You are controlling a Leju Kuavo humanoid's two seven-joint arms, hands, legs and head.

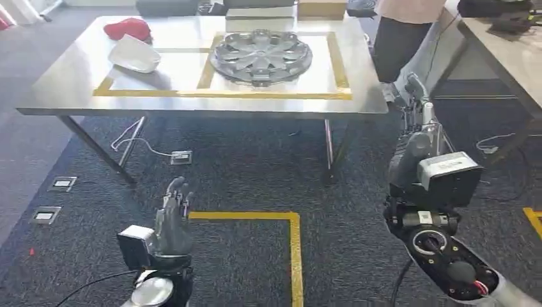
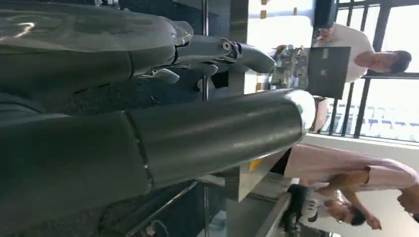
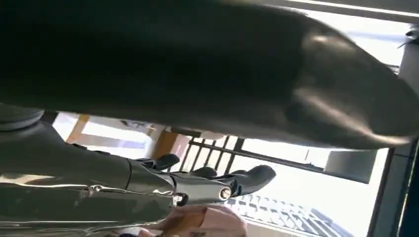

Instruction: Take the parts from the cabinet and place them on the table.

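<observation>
1. The table stands ahead of the robot on dark carpet, its top marked with a yellow tape outline split into 2 boxes
2. A silver wheel cover lies flat inside the right-hand box, close to the table's far edge
3. A white curved part rests near the table's left edge, overlapping the left tape line
4. A red part sits at the far left corner, just behind the white one and touching it or nearly so
5. The left hand hangs low over the carpet, short of the table's near edge, fingers extended and apart, holding nothing
6. The right hand is raised beside the table's near right corner, fingers loosely extended, nothing in its grasp
7. A person stands by the table's far right corner
8. Yellow floor tape forms a corner on the carpet between the 2 arms
</observation>
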